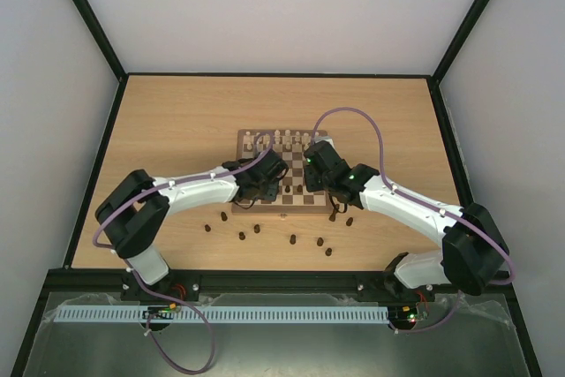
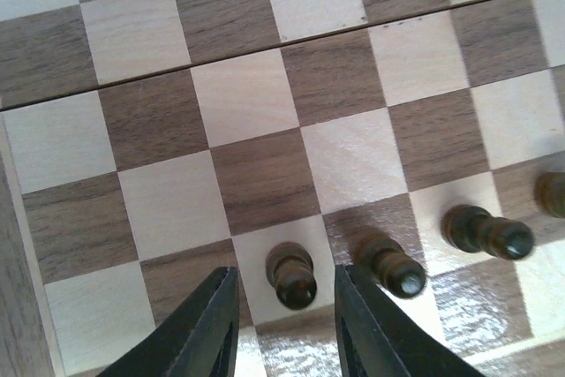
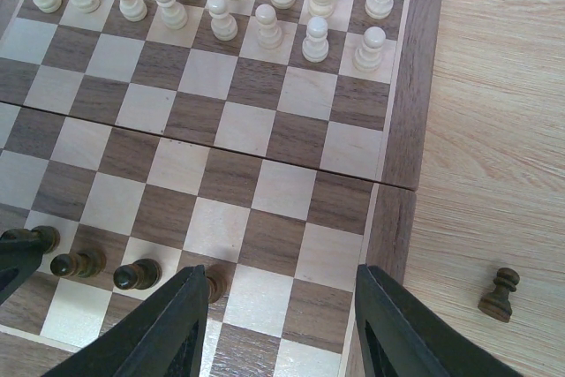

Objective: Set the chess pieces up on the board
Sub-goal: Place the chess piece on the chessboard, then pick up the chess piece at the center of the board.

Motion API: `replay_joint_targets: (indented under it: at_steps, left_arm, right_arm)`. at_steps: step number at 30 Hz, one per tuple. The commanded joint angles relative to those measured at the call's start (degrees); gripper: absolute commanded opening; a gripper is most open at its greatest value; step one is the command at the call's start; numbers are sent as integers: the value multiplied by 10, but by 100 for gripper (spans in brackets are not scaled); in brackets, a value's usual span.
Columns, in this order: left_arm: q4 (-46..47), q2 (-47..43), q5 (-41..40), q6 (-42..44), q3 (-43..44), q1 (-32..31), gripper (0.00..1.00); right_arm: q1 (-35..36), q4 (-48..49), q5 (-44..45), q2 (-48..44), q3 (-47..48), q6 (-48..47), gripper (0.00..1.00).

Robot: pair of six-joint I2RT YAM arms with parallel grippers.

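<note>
Left claw (image 2: 286,284) spread astride a pawn (image 2: 293,275) on the board (image 2: 159,121); right claw (image 3: 281,302) spread wide, empty; stray dark pieces (image 1: 257,229) on near table (image 1: 177,130).

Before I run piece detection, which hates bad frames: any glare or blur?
Left wrist: sheen whitens the nearest squares of the board, and the dark pieces look soft. Right wrist: evenly lit, cream pieces crisp. Top external: loose dark pieces tiny.
</note>
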Motion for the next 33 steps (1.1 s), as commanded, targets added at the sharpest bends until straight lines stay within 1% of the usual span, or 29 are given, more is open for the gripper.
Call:
replay_joint_targets:
  at_steps: [1, 5, 8, 12, 14, 16, 17, 19, 24, 29, 33]
  left_arm:
    - [-19, -42, -10, 0, 14, -8, 34]
    - [-19, -72, -20, 22, 27, -8, 43]
    - [-15, -98, -40, 45, 35, -8, 53]
    - [9, -137, -63, 75, 32, 1, 72]
    - [21, -147, -63, 84, 28, 13, 78]
    - [23, -152, -67, 86, 26, 25, 89]
    - [25, -157, -69, 84, 22, 31, 97]
    - [25, -168, -69, 73, 6, 46, 99]
    - [0, -208, -68, 17, -52, 87, 99]
    - [2, -274, -92, -47, -154, 95, 99]
    - [3, -309, -104, -85, -200, 100, 96]
  right_arm:
    - [-2, -14, 8, 1, -5, 6, 46]
    - [-4, -16, 14, 6, -4, 7, 47]
    - [-9, -18, 20, 11, -4, 9, 51]
    - [-28, -19, 18, 18, -8, 12, 56]
    - [-42, -19, 14, 20, -11, 13, 57]
    - [-51, -16, 8, 23, -13, 13, 57]
    - [-53, -14, 6, 25, -14, 14, 57]
    - [-54, -13, 6, 36, -13, 12, 57]
    - [-55, -12, -5, 38, -10, 11, 56]
    - [-55, -9, -25, 22, -15, 10, 56]
    - [-54, -4, -54, 22, -16, 10, 55]
